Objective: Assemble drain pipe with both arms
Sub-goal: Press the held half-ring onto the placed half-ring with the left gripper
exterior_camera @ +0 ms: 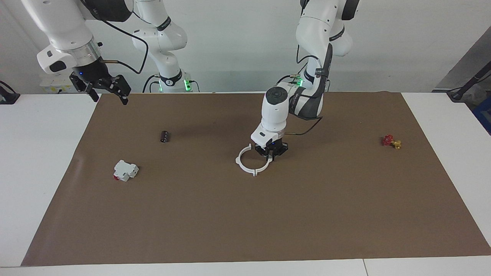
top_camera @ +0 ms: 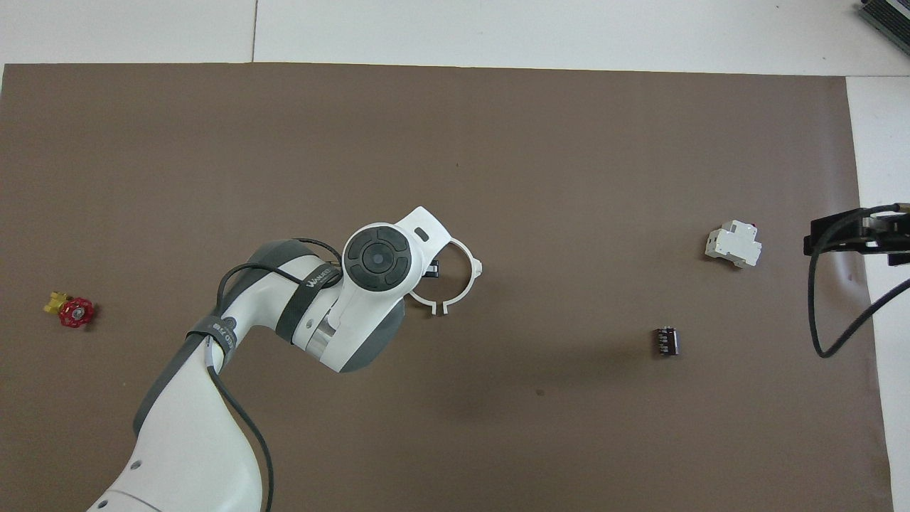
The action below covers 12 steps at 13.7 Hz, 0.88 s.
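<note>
Here the left claw is down at the brown mat, pinched shut on one white half-ring of the drain pipe. That half curves away from the claw's tips toward the table's edge farthest from the robots, and its end tab meets the tab of the other half-ring there, so the two read as one nearly closed ring lying flat, just beside the claw on the right arm's side. In the overhead view the ring shows a small gap at the joint nearest the robots, and the left arm's wrist covers the part of the ring under the claw.

The left arm comes down steeply from its base, elbow folded back, wrist nearly upright over the claw.

The right claw hangs in the air over the mat's side edge on its own side, fingers spread apart and holding nothing, well apart from the ring; that arm waits.

A small dark cylinder and a white block with a red end lie on the mat between the two claws. A red and yellow valve lies well away from the left claw, toward the left arm's end of the table
</note>
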{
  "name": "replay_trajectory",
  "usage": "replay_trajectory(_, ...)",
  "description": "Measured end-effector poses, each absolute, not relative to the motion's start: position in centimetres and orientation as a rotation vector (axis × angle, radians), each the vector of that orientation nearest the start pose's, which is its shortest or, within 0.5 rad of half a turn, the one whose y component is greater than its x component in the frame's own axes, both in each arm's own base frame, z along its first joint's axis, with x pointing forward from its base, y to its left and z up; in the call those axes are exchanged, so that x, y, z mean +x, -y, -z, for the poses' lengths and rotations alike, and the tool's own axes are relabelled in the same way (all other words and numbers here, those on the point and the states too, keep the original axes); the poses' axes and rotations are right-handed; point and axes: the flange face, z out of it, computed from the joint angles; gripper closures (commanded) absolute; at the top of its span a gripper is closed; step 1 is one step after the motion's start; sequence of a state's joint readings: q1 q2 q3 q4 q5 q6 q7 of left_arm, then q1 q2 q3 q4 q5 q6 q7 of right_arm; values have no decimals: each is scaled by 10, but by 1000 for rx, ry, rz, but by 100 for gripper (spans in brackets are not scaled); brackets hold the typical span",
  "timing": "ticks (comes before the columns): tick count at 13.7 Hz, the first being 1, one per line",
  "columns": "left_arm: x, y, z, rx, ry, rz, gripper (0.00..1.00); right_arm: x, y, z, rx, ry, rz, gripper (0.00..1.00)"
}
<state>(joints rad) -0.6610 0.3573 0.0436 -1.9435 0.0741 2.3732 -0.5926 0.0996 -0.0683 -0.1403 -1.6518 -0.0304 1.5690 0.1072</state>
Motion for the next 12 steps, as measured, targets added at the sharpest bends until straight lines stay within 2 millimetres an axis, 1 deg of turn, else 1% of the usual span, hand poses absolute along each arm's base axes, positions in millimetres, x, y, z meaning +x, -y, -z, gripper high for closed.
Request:
replay_trajectory(6,504,368,-304,-3128,-55,159,100,532,28,-623,-3154,-233,-23,0)
replay_trajectory(12,504,368,-304,-3134,-6,170,100,532,28,-623,-3154,-233,-23,0)
